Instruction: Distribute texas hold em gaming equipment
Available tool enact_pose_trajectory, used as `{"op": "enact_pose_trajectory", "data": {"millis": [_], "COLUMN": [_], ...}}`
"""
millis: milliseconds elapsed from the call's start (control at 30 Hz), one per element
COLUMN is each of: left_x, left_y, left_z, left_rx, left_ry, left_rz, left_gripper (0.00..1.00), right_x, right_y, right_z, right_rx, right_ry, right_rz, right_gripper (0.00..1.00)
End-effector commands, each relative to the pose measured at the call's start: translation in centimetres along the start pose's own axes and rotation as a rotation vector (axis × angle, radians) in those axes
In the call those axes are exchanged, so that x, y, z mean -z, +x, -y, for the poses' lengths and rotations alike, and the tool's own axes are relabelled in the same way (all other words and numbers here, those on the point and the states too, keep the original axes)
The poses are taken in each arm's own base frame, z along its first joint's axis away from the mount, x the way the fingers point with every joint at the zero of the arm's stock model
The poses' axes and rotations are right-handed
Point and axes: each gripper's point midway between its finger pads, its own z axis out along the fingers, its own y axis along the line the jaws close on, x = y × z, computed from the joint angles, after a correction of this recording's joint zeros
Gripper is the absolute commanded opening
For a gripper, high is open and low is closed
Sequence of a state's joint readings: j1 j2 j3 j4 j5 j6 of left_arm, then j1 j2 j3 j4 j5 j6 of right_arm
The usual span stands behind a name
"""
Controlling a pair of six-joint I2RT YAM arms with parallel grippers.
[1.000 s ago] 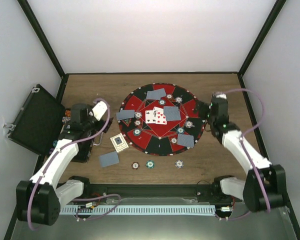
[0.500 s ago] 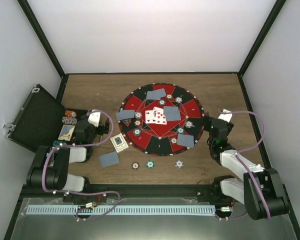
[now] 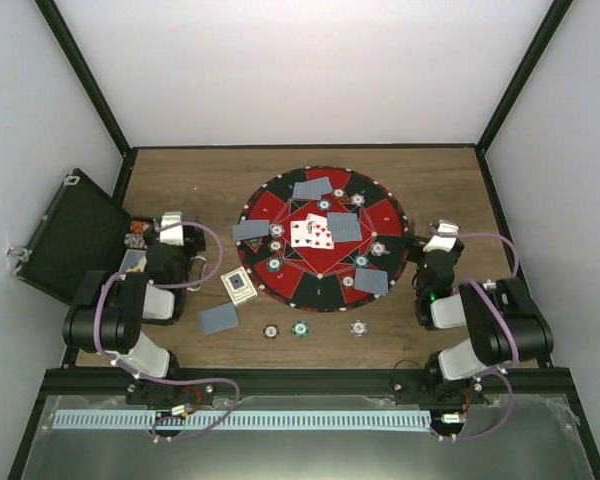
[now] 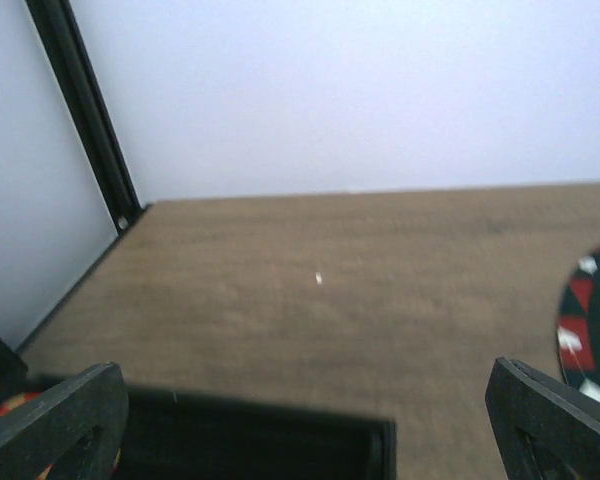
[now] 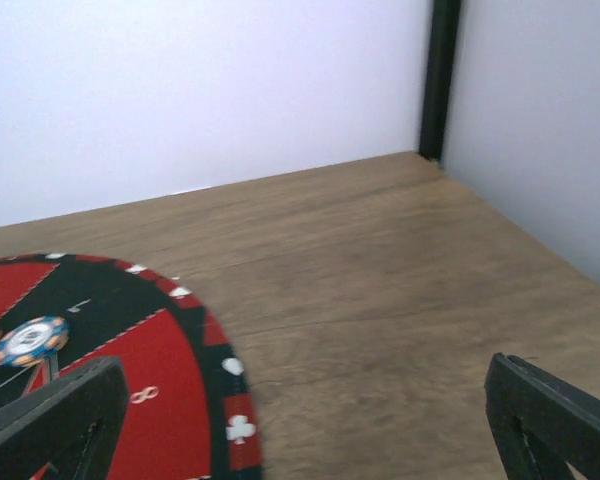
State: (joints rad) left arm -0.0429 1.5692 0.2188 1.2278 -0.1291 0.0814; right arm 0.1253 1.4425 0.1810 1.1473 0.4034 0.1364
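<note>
Lying near right end effector: chip

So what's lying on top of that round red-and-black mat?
On the round red-and-black mat: several grey-backed playing cards, overlapping face-up white cards at the centre, and scattered striped-rim poker chips. Whatever lies beneath the cards is hidden.
</note>
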Motion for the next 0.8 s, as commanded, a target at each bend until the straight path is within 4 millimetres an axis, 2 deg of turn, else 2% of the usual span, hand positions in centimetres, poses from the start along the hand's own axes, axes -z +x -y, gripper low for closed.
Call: {"op": "enact_pose_trajectory", "data": {"millis": [0, 67, 767], "left_x": [-0.93, -1.12, -1.19], "left_y": [-1.72, -1.45, -1.54], "left_z": [-1.15, -1.07, -1.04], "left_rx": [0.062, 0.058, 0.063], "left_ry": [-0.047, -0.044, -0.032], "left_rz": [0.044, 0.019, 0.023], "left_gripper": [1.00, 1.00, 1.00], "right_x": [-0.78, -1.42, -1.23], "right_y": [-1.92, -1.15, -1.39], "right_z": [-2.62, -2.66, -2.66], "right_rx": [0.050, 0.045, 0.044], "right_ry": [-0.165, -0.176, -0.186], "right_rz": [0.107, 0.055, 0.069], "right_gripper": [1.00, 1.00, 1.00]}}
